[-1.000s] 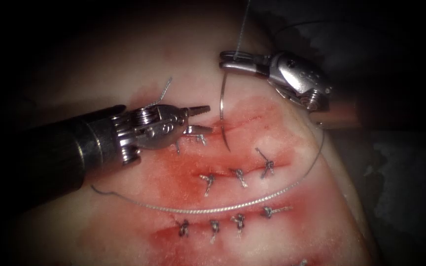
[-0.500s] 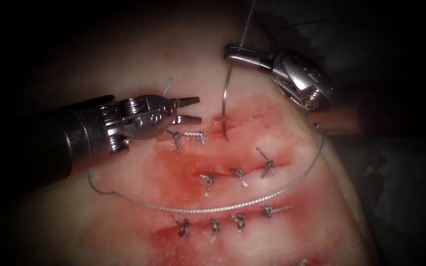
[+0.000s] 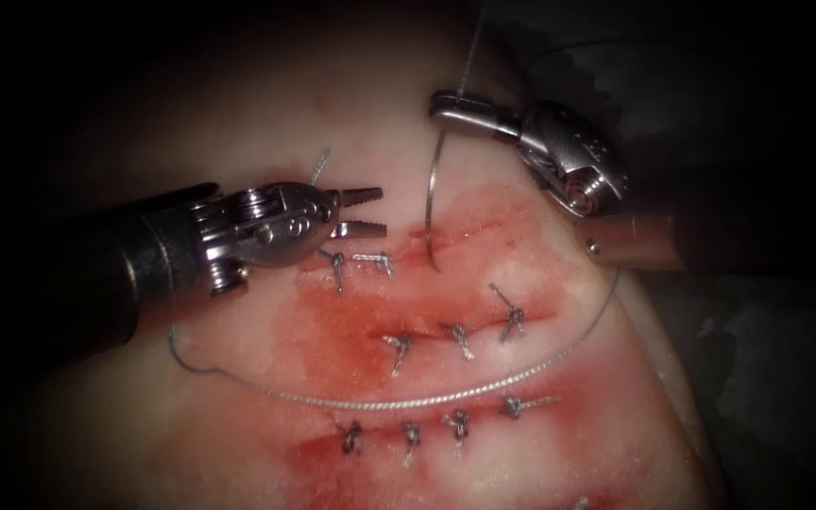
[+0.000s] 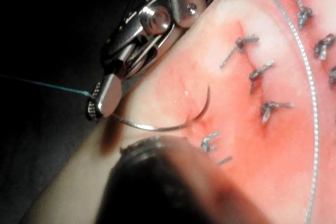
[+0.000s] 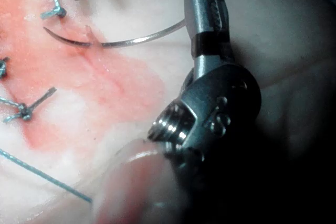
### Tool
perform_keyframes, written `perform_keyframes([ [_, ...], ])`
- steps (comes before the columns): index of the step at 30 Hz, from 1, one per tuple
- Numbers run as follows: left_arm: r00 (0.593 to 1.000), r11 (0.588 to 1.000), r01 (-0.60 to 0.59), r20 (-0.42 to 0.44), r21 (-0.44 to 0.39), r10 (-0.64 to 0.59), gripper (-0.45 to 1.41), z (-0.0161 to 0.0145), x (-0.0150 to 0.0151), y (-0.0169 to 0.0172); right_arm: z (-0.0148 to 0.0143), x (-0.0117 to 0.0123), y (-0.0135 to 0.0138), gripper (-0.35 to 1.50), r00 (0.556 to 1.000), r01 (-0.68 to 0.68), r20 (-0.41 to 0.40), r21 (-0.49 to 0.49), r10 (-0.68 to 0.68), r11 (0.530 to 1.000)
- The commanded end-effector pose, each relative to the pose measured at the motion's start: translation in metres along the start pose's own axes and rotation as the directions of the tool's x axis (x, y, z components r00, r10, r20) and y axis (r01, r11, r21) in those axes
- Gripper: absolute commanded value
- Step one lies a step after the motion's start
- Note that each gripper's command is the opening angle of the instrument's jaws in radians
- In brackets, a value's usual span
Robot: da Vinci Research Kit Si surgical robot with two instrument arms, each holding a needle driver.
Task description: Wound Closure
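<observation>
Pale tissue [image 3: 238, 444] filled the bench scene, stained with red fluid [image 3: 332, 321] around three cuts. Two cuts, toward six o'clock in the endoscope view, were already closed by rows of knotted stitches [image 3: 458, 337]. The uppermost cut [image 3: 465, 231] carried two stitches at its left end and lay open further right, which is probably why both tools sat there.

From nine o'clock the left arm's tool [image 3: 363, 212] reached in on its dark shaft, wrist nearly level, jaws slightly parted and grasping nothing. Its tips hovered just left of the open stretch, pointing toward three o'clock at the needle, seemingly placed to receive the point.

From two o'clock the right arm's tool [image 3: 448, 105] came in with its wrist bent, the jaws pointing toward nine o'clock and clamped on the needle [image 3: 431, 189] at its tail end, close to where the thread [image 3: 408, 397] joins. Gripping so far back left almost the whole curve free below the jaws. The needle hung down toward six o'clock, its point at the open cut; the right wrist view showed the tip region [image 5: 71, 39] passing under a small lip of tissue, so it appeared lightly engaged rather than buried.

Thread ran upward from the jaws toward twelve o'clock, and a long loop swept across the tissue between the two closed cuts, lying slack.
</observation>
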Motion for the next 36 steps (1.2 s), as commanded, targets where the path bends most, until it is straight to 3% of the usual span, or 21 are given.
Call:
perform_keyframes([
  [1, 1.0, 1.0, -0.001, 0.003, -0.006, 0.001, 0.24, 0.0005, -0.0006, 0.0011, 0.0009, 0.0003, -0.0004, -0.35, 1.0, -0.003, 0.004, -0.002, 0.003, 1.0],
  [4, 1.0, 1.0, 0.012, 0.003, -0.004, -0.012, 0.49, 0.0006, -0.0007, 0.0012, 0.0009, 0.0003, -0.0004, -0.35, 1.0, -0.015, 0.004, -0.002, 0.015, 1.0],
  [9, 0.999, 0.997, 0.017, 0.043, 0.081, -0.02, 0.59, 0.001, -0.0012, 0.0009, 0.0008, 0.0003, -0.0004, -0.35, 1.0, -0.027, 0.006, -0.001, 0.027, 1.0],
  [16, 0.982, 0.974, -0.137, 0.154, 0.181, 0.11, 0.61, 0.0019, -0.0026, -0.0006, 0.0008, 0.0003, -0.0004, -0.35, 0.999, -0.043, 0.018, 0.028, 0.043, 0.999],
  [25, 0.945, 0.942, -0.256, 0.262, 0.219, 0.196, 0.51, 0.0032, -0.0037, -0.0019, 0.0009, 0.0003, -0.0004, -0.35, 0.999, -0.04, 0.021, 0.026, 0.039, 0.999],
  [31, 0.933, 0.933, -0.294, 0.275, 0.205, 0.234, 0.32, 0.0041, -0.0025, -0.0014, 0.0011, 0.0004, -0.0003, -0.35, 0.999, -0.039, 0.021, 0.028, 0.039, 0.999],
  [32, 0.931, 0.932, -0.298, 0.278, 0.204, 0.237, 0.16, 0.0042, -0.0022, -0.0013, 0.0011, 0.0004, -0.0003, -0.35, 0.999, -0.039, 0.021, 0.028, 0.039, 0.999],
  [34, 0.932, 0.935, -0.297, 0.273, 0.195, 0.239, -0.38, 0.0042, -0.0018, -0.0013, 0.0012, 0.0004, -0.0003, -0.35, 0.999, -0.039, 0.021, 0.029, 0.039, 0.999],
  [36, 0.946, 0.951, -0.252, 0.253, 0.181, 0.203, -0.45, 0.0039, -0.0015, -0.0013, 0.0012, 0.0004, -0.0002, -0.35, 0.999, -0.04, 0.024, 0.029, 0.039, 0.999],
])
